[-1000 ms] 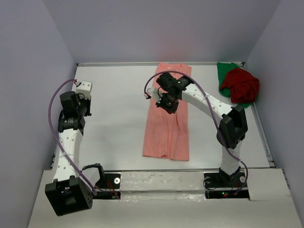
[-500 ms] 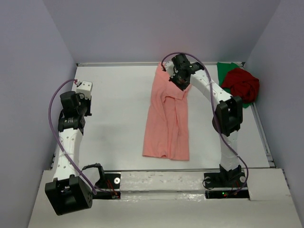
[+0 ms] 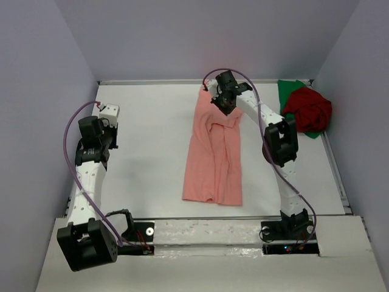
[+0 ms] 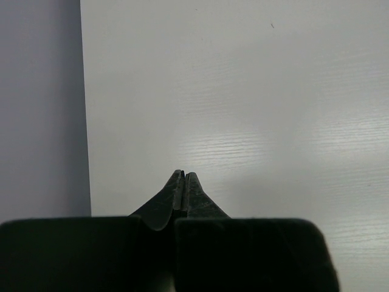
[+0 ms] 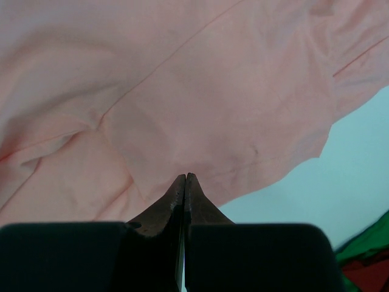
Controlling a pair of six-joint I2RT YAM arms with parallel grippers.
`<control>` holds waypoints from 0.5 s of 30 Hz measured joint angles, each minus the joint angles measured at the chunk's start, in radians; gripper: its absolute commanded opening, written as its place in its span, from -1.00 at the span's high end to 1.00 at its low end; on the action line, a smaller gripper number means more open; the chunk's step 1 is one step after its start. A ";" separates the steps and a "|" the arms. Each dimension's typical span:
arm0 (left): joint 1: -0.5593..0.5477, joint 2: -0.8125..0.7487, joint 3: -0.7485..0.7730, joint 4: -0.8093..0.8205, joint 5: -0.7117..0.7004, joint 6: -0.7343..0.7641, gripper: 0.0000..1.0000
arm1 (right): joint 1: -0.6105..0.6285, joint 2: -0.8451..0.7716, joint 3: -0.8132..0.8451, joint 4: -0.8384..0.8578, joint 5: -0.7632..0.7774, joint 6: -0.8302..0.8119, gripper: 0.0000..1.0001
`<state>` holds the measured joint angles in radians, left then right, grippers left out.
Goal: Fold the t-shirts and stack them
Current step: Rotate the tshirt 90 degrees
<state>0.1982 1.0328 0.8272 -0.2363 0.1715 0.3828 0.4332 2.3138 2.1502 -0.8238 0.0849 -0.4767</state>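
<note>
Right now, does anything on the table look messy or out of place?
Yes. The red shirt lies crumpled on the green shirt in the far right corner. The pink shirt is rumpled at its far end.

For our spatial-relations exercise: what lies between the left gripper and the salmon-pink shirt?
Only bare table separates the left gripper from the salmon-pink shirt, as the top view shows.

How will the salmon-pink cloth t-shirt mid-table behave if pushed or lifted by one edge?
The salmon-pink cloth t-shirt is probably floppy: its far end lies bunched in folds. Pushed, it would likely wrinkle rather than slide whole. It looks thin, so a lifted edge should drape.
</note>
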 measured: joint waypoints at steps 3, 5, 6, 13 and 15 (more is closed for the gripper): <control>0.000 0.004 0.001 -0.001 0.000 0.000 1.00 | -0.014 0.052 0.021 0.005 -0.006 0.003 1.00; 0.000 0.011 0.005 -0.001 0.000 0.000 1.00 | -0.021 0.087 0.032 0.007 -0.006 0.002 1.00; 0.000 0.014 0.007 0.000 -0.001 0.000 1.00 | -0.023 0.097 0.034 0.006 -0.006 0.003 1.00; 0.000 0.018 0.007 -0.002 -0.001 0.000 1.00 | -0.035 0.148 0.060 0.005 -0.006 0.002 1.00; 0.000 0.018 0.007 -0.002 -0.001 0.000 1.00 | -0.040 0.150 0.068 0.003 -0.008 0.002 1.00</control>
<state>0.1982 1.0504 0.8341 -0.2386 0.1707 0.3832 0.3927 2.4638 2.2185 -0.8204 0.0769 -0.4744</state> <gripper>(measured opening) 0.014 0.009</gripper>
